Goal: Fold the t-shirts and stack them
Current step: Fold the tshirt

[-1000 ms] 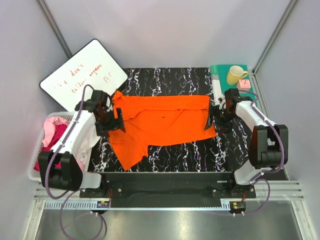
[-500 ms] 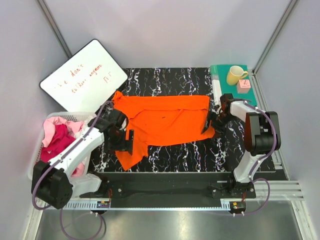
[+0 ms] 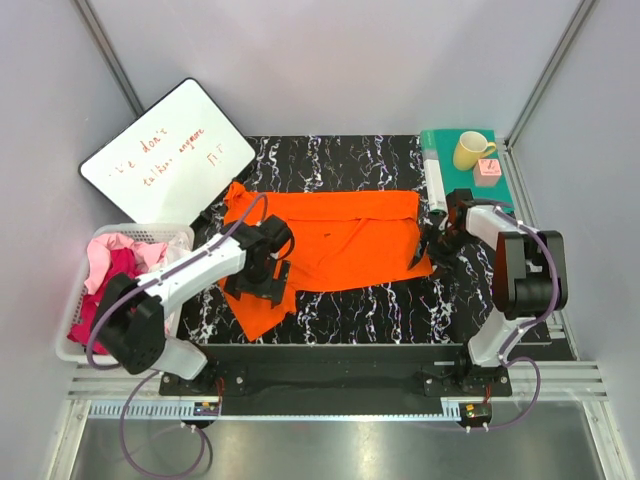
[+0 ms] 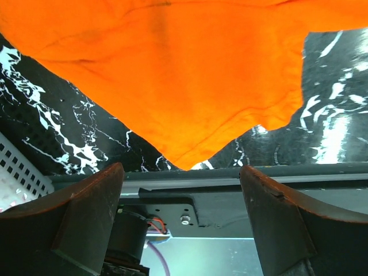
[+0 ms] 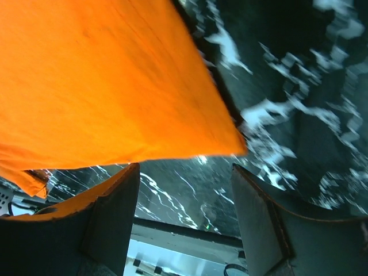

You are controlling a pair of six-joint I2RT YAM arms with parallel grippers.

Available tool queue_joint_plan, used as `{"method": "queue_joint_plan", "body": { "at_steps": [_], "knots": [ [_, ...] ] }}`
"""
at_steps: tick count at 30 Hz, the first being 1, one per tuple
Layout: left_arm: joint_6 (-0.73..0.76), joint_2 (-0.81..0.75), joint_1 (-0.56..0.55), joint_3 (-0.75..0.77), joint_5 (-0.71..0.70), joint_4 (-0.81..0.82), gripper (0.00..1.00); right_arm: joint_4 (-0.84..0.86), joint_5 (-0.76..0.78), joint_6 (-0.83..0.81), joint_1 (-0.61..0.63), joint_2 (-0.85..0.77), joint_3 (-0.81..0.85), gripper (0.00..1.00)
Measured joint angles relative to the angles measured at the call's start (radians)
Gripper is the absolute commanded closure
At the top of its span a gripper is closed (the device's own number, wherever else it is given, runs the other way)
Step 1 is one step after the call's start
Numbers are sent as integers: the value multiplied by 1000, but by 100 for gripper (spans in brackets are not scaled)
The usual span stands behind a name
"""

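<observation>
Orange t-shirt (image 3: pixel 335 240) flat, left tool (image 3: pixel 260 273) and right tool (image 3: pixel 432 250) open at its ends

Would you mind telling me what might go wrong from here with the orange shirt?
The right gripper stands open at the near right corner of the orange t-shirt, which lies flat there, so it may close on nothing. The shirt's near-left flap reaches toward the near edge of the table, so the open left gripper could drag it over or bunch it.

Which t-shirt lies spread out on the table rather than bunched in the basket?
The orange t-shirt: it lies spread across the black marbled table, while the pink ones sit crumpled in the white basket.
</observation>
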Motion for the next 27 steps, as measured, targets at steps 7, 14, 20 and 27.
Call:
{"method": "queue_joint_plan", "body": {
  "at_steps": [7, 14, 20, 27],
  "knots": [
    [10, 74, -53, 1, -8, -14, 14, -55, 43, 0, -72, -120, -10, 28],
    [19, 119, -99, 21, -8, -9, 19, -52, 51, 0, -95, -114, -31, 29],
    [26, 184, -137, 31, -8, 17, 23, -25, 39, 6, -96, -28, -62, 39],
    [42, 231, -160, 69, -13, 23, 24, -19, 3, 25, -96, 11, -34, 48]
  ]
}}
